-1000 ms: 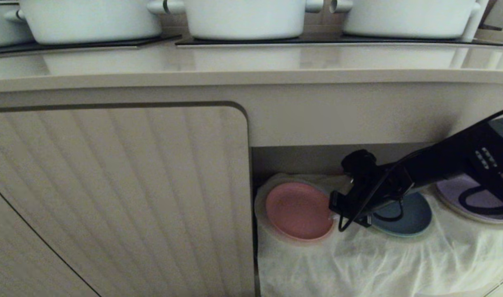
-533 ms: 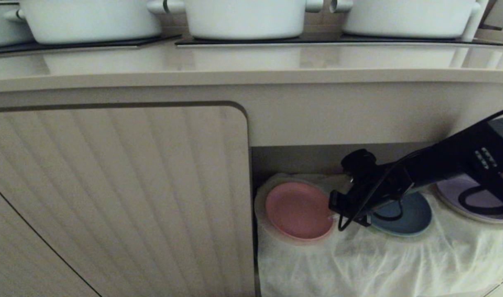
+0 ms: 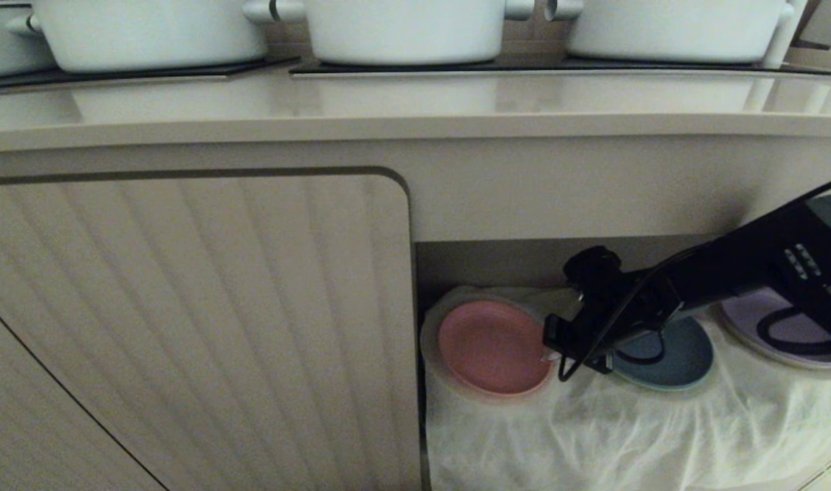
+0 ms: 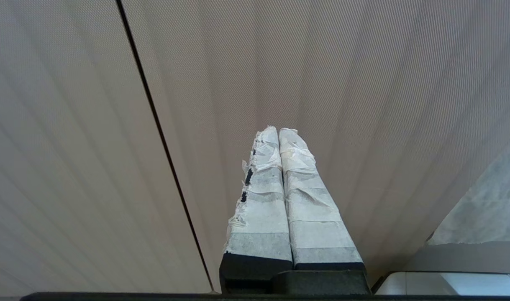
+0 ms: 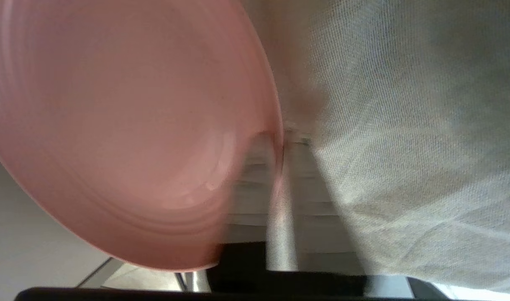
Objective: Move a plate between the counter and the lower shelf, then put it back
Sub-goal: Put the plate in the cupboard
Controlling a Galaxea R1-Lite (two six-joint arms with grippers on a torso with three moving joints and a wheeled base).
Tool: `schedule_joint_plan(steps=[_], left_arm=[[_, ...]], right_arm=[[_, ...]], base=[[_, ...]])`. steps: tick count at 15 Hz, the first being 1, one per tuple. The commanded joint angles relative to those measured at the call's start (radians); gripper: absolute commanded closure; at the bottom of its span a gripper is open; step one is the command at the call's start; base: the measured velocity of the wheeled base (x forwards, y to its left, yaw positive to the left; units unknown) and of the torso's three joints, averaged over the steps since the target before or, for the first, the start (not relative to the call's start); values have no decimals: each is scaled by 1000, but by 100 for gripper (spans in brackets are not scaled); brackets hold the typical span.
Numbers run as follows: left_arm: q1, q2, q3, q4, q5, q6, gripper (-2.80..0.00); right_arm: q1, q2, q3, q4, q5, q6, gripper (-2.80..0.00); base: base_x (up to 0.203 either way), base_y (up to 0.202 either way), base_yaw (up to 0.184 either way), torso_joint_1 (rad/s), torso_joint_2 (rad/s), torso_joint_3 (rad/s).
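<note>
The pink plate (image 3: 493, 348) lay flat on the white cloth (image 3: 626, 429) of the lower shelf (image 3: 524, 262), at its left end. The right gripper (image 3: 550, 354) was at the plate's right rim, its 2 fingers (image 5: 298, 188) straddling that edge (whether pinching or loosening, I cannot tell). A blue plate (image 3: 688, 354) sat just beside. The left gripper (image 4: 280, 133), fingers pressed together, faced the ribbed cabinet door (image 3: 197, 327).

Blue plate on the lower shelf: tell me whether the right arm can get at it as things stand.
Probably yes. The blue plate lies uncovered on the lower shelf, partly beneath the right arm, whose right gripper is at the pink plate's rim; it must let go first.
</note>
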Motion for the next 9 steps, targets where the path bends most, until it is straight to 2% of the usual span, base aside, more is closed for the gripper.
schedule_joint_plan(steps=[1, 9], left_arm=[[0, 0, 0, 0, 0, 0, 0], [0, 0, 0, 0, 0, 0, 0]], right_arm=[[1, -1, 0, 0, 2, 4, -280], [1, -36, 10, 6, 0, 2, -280]], base=[[0, 0, 0, 0, 0, 0], [0, 0, 0, 0, 0, 0]])
